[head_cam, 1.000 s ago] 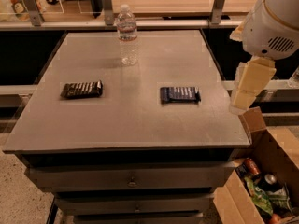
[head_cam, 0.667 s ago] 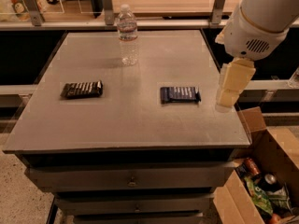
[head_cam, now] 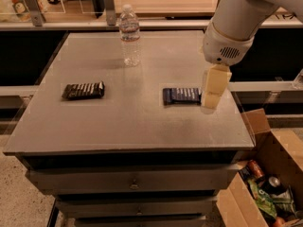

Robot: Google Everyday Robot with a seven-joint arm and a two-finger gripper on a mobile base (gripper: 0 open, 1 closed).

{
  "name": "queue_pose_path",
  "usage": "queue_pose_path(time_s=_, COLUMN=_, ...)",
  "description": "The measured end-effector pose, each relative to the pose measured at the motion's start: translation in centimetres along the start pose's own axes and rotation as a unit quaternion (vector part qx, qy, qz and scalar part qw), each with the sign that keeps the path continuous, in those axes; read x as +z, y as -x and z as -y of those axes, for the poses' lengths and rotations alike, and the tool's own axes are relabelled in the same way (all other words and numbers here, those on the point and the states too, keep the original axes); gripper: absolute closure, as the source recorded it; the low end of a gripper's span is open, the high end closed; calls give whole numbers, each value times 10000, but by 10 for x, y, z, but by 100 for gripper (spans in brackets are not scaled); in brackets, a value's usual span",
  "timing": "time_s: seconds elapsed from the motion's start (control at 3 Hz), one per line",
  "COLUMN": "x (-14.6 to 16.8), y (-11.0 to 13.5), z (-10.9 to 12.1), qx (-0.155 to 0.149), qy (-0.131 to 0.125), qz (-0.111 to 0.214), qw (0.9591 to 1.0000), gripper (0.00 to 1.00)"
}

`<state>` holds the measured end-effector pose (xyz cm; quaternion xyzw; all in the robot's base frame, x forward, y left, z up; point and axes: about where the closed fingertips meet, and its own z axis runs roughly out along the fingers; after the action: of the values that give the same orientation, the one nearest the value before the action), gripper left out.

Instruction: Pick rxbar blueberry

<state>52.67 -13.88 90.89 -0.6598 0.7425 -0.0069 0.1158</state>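
The rxbar blueberry (head_cam: 181,96) is a flat navy-blue bar with pale lettering, lying on the grey table top (head_cam: 142,126) right of centre. My gripper (head_cam: 211,98) hangs from the white arm at the upper right, its cream-coloured end just right of the bar and overlapping its right end in this view. It holds nothing that I can see.
A dark brown-black bar with white stripes (head_cam: 83,90) lies at the table's left. A clear water bottle (head_cam: 129,35) stands upright at the back centre. An open cardboard box (head_cam: 265,174) with cans and packets sits on the floor at the right. Drawers run below the table top.
The arm and gripper have swung left from beyond the table's right edge to over the table, ending beside the blue bar. The bars and bottle have not moved.
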Motion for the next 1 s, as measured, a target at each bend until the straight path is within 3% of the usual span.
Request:
queue_pose_path(time_s=0.33, x=20, y=3, z=12, qx=-30, qy=171, qz=47, qw=9998, gripper=0)
queue_pose_path(time_s=1.0, x=59, y=-4, z=29, qx=-30, qy=376, qz=436, qw=9983, gripper=0)
